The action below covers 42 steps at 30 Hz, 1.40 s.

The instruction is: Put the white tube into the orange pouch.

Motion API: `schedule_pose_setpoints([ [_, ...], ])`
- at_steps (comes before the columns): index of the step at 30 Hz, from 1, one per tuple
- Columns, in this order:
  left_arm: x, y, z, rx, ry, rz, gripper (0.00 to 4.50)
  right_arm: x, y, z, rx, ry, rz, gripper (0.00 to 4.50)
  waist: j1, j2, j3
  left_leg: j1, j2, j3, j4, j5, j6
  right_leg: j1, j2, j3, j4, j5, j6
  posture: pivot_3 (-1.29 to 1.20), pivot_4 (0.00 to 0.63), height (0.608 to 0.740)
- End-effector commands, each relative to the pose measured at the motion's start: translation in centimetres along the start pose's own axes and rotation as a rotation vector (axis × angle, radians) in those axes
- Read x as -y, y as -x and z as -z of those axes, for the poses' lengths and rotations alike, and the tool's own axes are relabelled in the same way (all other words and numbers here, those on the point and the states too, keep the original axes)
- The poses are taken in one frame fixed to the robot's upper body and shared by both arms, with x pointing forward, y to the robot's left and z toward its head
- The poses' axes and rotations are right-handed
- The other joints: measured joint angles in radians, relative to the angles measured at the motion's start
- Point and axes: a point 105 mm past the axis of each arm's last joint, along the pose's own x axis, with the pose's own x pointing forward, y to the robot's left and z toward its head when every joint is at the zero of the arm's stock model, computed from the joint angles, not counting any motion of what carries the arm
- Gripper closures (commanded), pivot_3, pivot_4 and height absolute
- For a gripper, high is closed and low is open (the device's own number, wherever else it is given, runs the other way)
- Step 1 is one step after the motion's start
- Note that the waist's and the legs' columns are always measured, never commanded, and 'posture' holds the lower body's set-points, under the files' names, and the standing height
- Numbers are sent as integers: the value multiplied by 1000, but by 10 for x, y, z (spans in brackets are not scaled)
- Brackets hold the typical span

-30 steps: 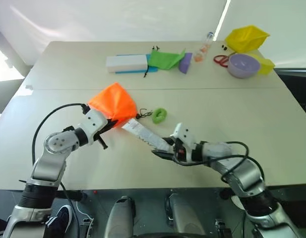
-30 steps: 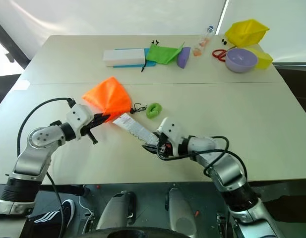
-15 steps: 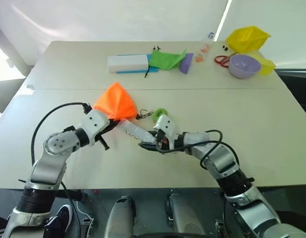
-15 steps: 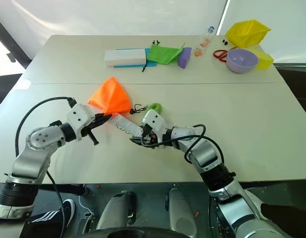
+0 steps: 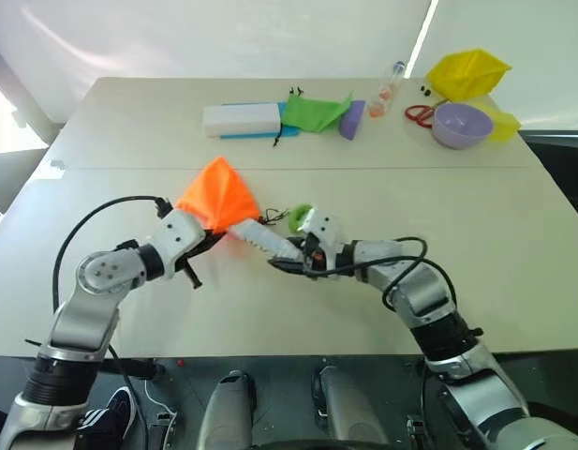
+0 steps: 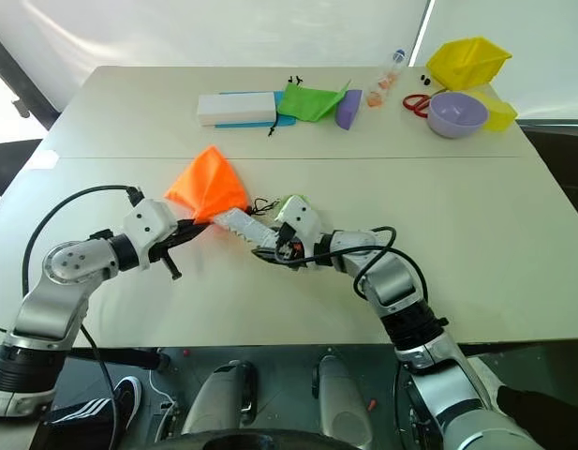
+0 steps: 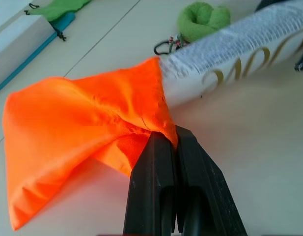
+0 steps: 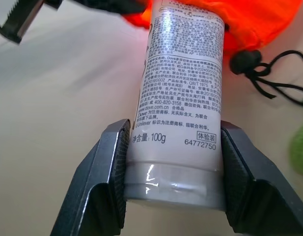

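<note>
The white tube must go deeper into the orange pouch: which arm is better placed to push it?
Right. The right gripper clamps the white tube, already entering the orange pouch; the left gripper pinches the pouch's rim.

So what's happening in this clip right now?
The robot is loading a white tube into an orange pouch on the table. Its left gripper pinches the pouch's edge, and its right gripper clamps the tube at its cap end. The tube's far end is inside the pouch mouth; most of it is outside.
</note>
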Motion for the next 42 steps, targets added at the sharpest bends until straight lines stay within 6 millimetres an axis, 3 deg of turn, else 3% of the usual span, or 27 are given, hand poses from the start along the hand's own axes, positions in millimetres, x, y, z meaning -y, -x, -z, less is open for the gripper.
schedule_pose_setpoints([
  [1, -3, 1, -9, 34, -10, -2, 4500, -8, -12, -30, 103, 33, -23, 2663, -5, 0, 0, 0, 0, 0, 0, 0, 0, 0, 0, 0, 0, 0, 0, 0, 150, 740],
  [7, -3, -4, -14, 83, 48, -21, 4500, -16, -39, -17, 36, 62, -19, 2663, -3, 0, 0, 0, 0, 0, 0, 0, 0, -1, 1, 0, 1, 0, 0, 0, 150, 740],
  [16, -1, 4, -6, 85, 65, 15, 4500, 4, -63, -26, -1, 188, 75, 2663, -5, 0, 0, 0, 0, 0, -1, 0, 0, -1, 1, 0, 1, 0, 0, 0, 150, 740],
  [26, -14, 9, -3, 106, 32, -33, 4500, 25, -50, -16, -78, 306, 131, 2663, -3, 0, 0, 0, 0, 0, -1, 0, 0, -1, 0, 0, 1, 0, 0, 0, 150, 740],
  [42, -9, 9, -19, 172, -12, 0, 4500, 9, -60, -10, -155, 434, 83, 2663, -4, 0, 0, 0, 0, 0, -1, 0, 0, -1, 0, 0, 1, 0, 0, 0, 150, 740],
])
